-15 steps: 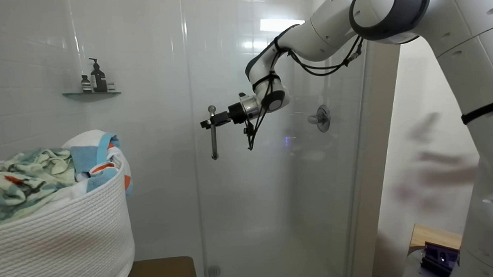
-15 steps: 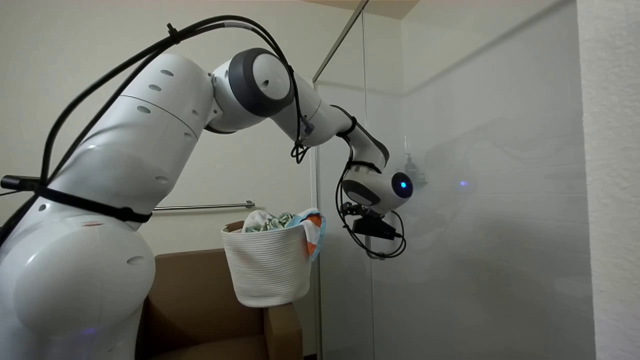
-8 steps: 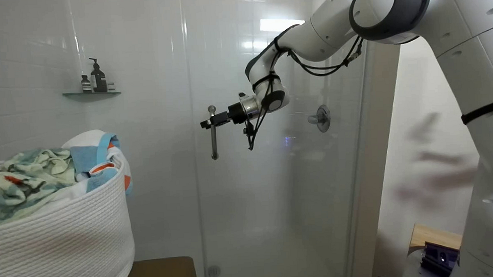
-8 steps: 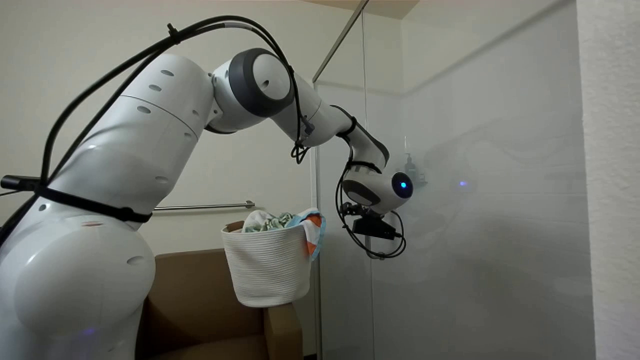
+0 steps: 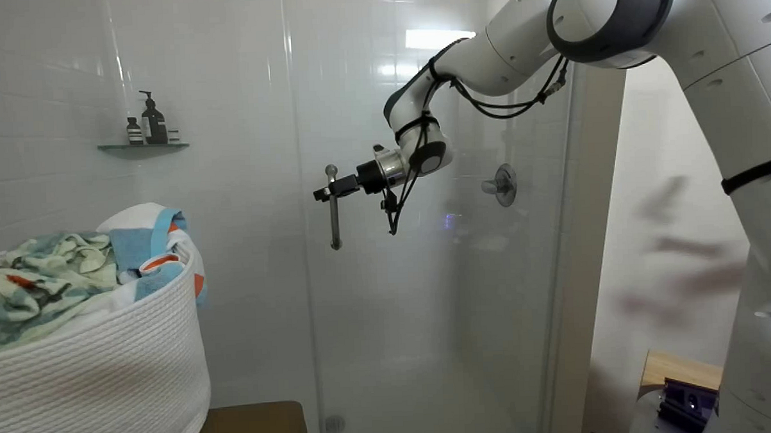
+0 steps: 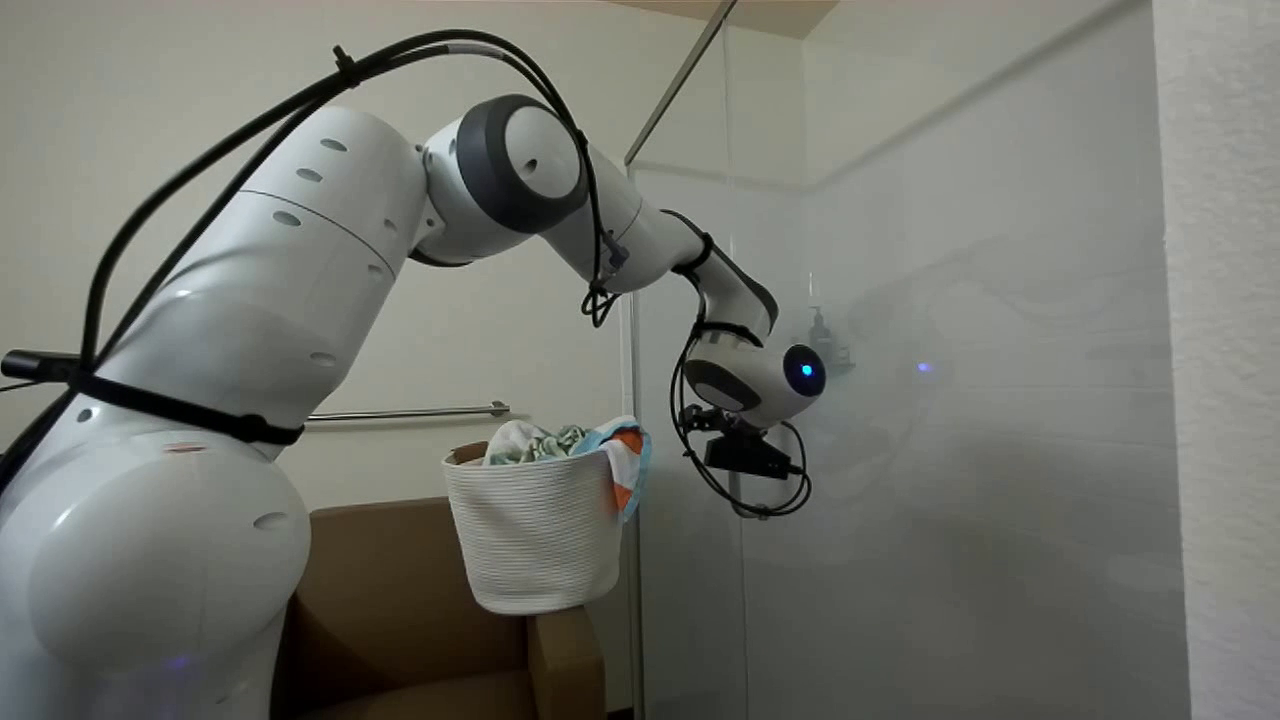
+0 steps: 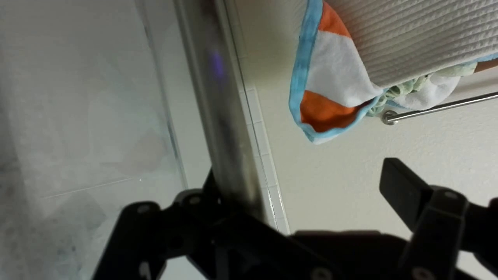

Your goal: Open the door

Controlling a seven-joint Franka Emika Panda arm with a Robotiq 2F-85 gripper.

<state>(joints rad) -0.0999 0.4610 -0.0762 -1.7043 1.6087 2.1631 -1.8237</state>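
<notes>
The door (image 5: 395, 319) is a tall clear glass panel; it also shows in an exterior view (image 6: 950, 600). Its edge is angled away from the fixed glass beside it. Its vertical silver bar handle (image 5: 334, 224) runs diagonally through the wrist view (image 7: 221, 109). My gripper (image 5: 327, 191) is at the upper part of the handle. In the wrist view, my gripper (image 7: 303, 182) has its fingers wide apart. The bar overlaps the left finger and hides part of it; I cannot tell if they touch. The right finger stands well away from the bar.
A white woven basket (image 5: 109, 380) with towels stands on a brown armchair (image 6: 420, 600). A glass shelf (image 5: 143, 146) holds bottles. A shower valve (image 5: 504, 185) is behind the glass. A towel bar (image 6: 410, 413) is on the wall. A metal rail (image 6: 680, 85) runs overhead.
The light reflections on the glass have shifted very slightly to the left. The arm and gripper show almost no motion.
</notes>
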